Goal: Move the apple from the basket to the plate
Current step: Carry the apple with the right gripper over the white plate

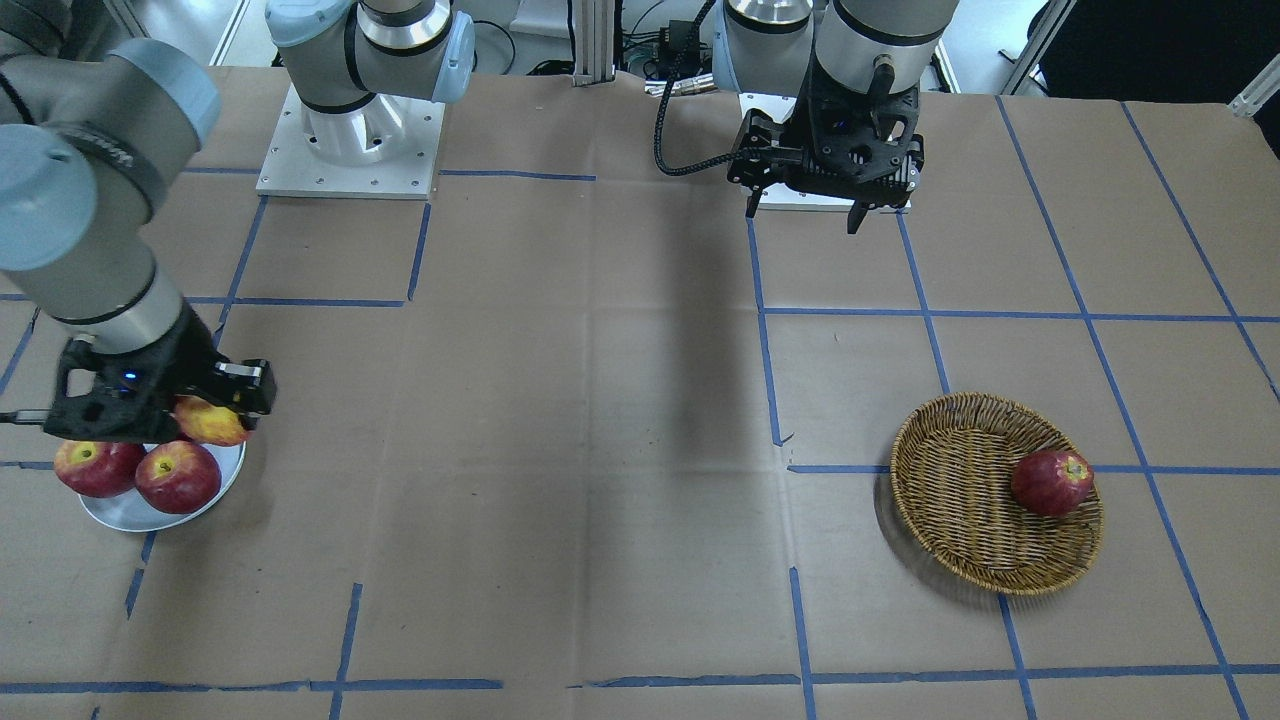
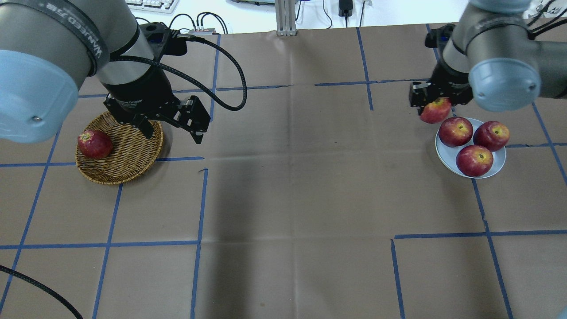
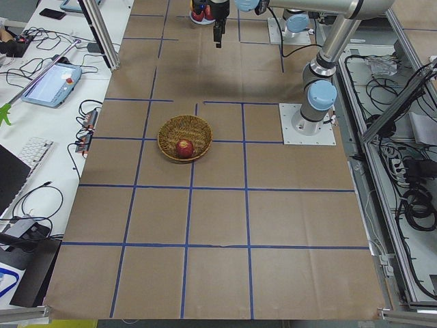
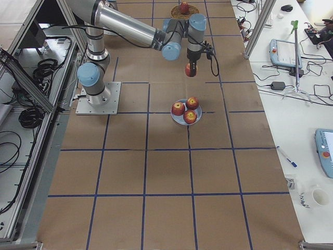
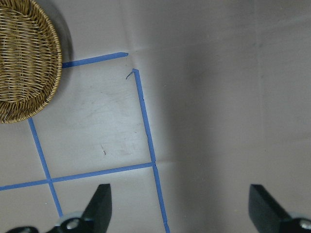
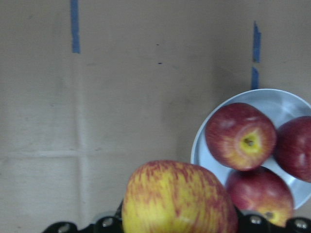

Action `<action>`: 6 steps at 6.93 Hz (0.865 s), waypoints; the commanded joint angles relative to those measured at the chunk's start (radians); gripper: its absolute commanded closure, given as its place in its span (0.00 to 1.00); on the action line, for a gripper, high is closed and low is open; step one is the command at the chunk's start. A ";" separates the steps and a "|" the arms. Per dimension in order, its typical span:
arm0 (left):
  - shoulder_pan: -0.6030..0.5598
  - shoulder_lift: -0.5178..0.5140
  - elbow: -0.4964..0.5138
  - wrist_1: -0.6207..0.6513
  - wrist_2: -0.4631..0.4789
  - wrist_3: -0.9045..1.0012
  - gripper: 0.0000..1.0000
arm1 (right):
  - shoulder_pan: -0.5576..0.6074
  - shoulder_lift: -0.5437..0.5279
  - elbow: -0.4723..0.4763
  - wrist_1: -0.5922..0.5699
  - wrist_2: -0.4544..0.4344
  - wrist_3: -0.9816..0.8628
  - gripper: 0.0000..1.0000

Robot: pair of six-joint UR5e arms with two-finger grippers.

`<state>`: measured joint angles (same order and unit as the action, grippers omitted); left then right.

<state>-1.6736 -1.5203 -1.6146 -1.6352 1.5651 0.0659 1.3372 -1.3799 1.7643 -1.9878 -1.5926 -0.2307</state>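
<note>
- My right gripper: clamped on pale red-yellow apple, left of silvery round plate.
- My left gripper: fingers apart, beside tan wicker basket.
- Brown paper tabletop, blue tape grid.

The yellow-streaked apple is held aloft just beside the silvery plate. The wicker basket is seen well apart

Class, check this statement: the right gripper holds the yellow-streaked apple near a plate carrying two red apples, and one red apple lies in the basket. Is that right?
Not quite. The plate carries three red apples, not two, as the overhead exterior view shows. The rest stands: the right gripper holds the yellow-streaked apple near it, and one red apple lies in the basket.
</note>
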 commanded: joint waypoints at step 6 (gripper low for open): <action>0.000 0.000 -0.002 0.000 0.001 0.002 0.01 | -0.231 0.073 0.130 -0.219 0.022 -0.285 0.46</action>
<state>-1.6736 -1.5202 -1.6168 -1.6352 1.5662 0.0675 1.0925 -1.3331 1.8905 -2.1687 -1.5755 -0.5207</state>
